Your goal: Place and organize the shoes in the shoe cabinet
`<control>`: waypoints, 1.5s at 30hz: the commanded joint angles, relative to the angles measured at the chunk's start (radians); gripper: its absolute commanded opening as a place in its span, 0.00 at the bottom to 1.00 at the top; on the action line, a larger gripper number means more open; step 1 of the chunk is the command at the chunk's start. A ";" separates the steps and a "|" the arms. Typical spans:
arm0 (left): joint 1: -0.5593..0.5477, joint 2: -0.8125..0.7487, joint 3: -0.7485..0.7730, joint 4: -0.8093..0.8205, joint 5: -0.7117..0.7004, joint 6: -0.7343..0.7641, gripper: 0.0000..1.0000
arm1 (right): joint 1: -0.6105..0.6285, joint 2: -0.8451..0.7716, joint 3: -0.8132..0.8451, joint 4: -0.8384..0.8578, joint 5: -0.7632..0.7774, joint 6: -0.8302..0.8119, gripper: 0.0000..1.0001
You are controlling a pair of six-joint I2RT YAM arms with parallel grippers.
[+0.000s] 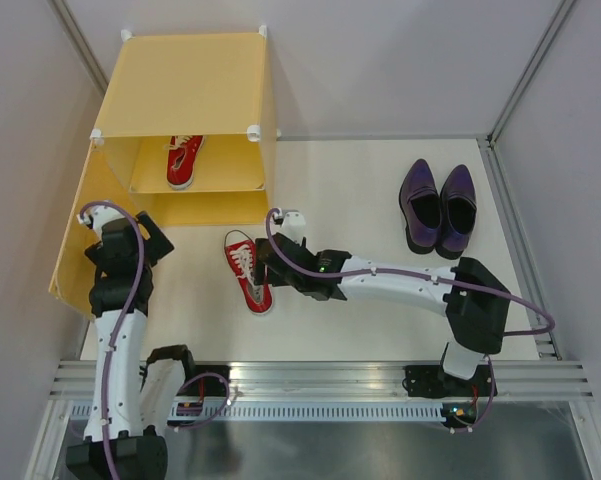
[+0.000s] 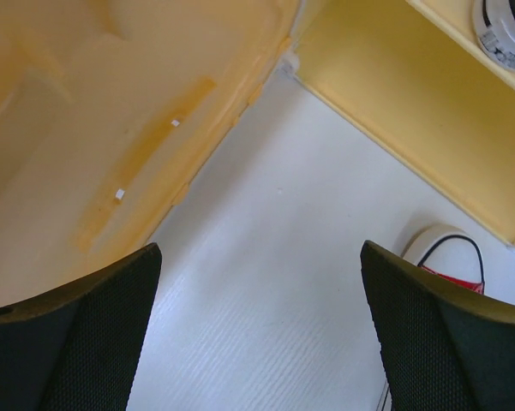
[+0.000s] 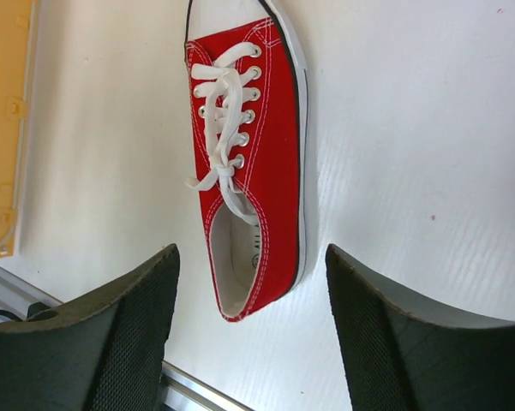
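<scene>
1 red canvas sneaker (image 3: 257,145) sits under the right gripper (image 3: 250,274), jaws apart; an off-centre pinch could skid it. Left gripper (image 2: 259,265) gapes empty.

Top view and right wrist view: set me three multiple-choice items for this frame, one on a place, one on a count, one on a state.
1. Where does the purple pair stand?
A. on the table, right of the cabinet
B. inside the cabinet
C. on the cabinet's top

2. How many shoes lie outside the cabinet?
A. one
B. three
C. four

3. How is the right hand?
A. open over a red sneaker
B. shut on a purple shoe
C. shut on the cabinet door

Key:
1 A: the pair stands on bare table, apart from the cabinet.
2 B: that pair and one red sneaker are out; the other sneaker is inside.
3 A: its fingers stand apart, clear of the sneaker.
</scene>
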 commanded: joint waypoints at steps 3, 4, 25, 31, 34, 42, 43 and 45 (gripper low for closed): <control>0.122 0.020 0.090 -0.065 -0.012 -0.087 1.00 | 0.004 -0.107 -0.105 0.042 0.052 -0.096 0.78; 0.137 0.023 0.093 -0.065 0.032 -0.098 1.00 | 0.005 -0.133 -0.119 0.042 0.055 -0.102 0.78; -0.447 0.060 -0.155 -0.092 0.295 -0.415 0.99 | -0.022 -0.418 -0.375 0.048 0.184 -0.162 0.88; -0.622 0.167 -0.224 -0.003 0.209 -0.543 0.96 | -0.034 -0.423 -0.398 0.056 0.175 -0.155 0.87; -0.672 0.237 -0.237 0.060 0.163 -0.580 0.91 | -0.034 -0.426 -0.401 0.048 0.173 -0.153 0.87; -0.706 0.386 -0.264 0.175 0.123 -0.638 0.75 | -0.036 -0.460 -0.433 0.031 0.196 -0.142 0.87; -0.706 0.394 -0.264 0.178 0.123 -0.640 0.67 | -0.037 -0.461 -0.438 0.030 0.198 -0.141 0.87; -0.706 0.400 -0.261 0.178 0.128 -0.632 0.56 | -0.037 -0.469 -0.442 0.022 0.204 -0.138 0.87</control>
